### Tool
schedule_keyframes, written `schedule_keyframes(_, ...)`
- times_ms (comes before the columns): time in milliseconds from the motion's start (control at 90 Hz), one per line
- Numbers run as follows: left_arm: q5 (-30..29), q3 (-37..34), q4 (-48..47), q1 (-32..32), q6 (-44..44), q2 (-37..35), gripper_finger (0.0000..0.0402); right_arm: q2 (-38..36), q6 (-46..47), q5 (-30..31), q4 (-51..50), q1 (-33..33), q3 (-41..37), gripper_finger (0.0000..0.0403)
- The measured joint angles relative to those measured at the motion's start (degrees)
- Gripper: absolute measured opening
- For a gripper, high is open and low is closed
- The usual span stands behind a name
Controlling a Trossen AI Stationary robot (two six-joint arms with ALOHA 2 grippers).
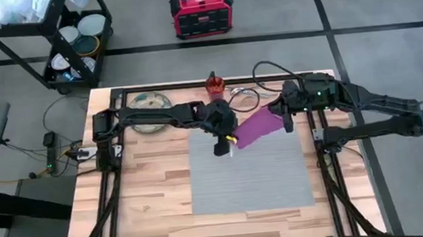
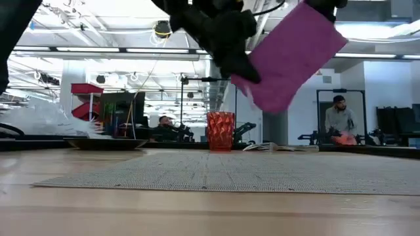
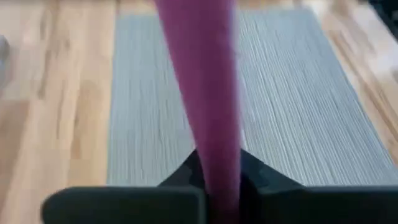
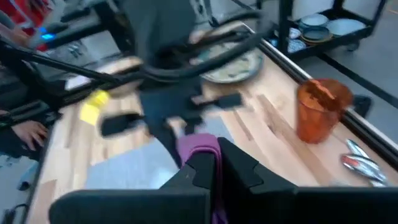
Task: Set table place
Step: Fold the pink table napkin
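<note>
The magenta napkin (image 1: 259,127) hangs stretched between both arms, left end effector (image 1: 224,142) and right end effector (image 1: 281,117) each clenched on an end. The grey mat (image 1: 250,176) lies directly beneath, toward the bench's (image 1: 149,191) near side, and the napkin's long axis slants across the mat's far right corner.

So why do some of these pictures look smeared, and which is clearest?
Right wrist view: the left arm is streaked, the cup soft. Left wrist view: the close napkin is out of focus. Low view: backlit by ceiling lights. High view is sharpest.
</note>
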Motion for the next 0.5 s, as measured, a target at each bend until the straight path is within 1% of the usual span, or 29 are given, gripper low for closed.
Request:
schedule_keyframes(122, 0.0, 4.9, -13.6, -1.1, 0.7, 0.1, 0.0001, -0.1, -3.1, 0.0, -3.3, -2.2, 0.0, 0.0016)
schedule_keyframes(211, 0.1, 8.6, -18.2, -2.1, 0.7, 0.2, 0.0001, -0.3, -5.7, -0.3, -6.3, -3.1, 0.0, 0.0040)
schedule_keyframes(367, 0.1, 14.4, -26.0, -3.2, -1.9, 0.1, 0.0000, -0.8, -6.0, -6.2, -13.0, -3.8, 0.0, 0.0090)
schedule_keyframes(411, 1.6, 15.8, -27.7, -3.6, -2.9, 0.1, 0.0000, -1.1, -5.6, -7.7, -15.7, -4.1, 0.0, 0.0102)
schedule_keyframes(500, 7.5, 18.7, -30.5, -4.5, -5.6, 0.1, 0.0000, -1.7, -5.4, -9.1, -20.2, -4.3, 0.0, 0.0114)
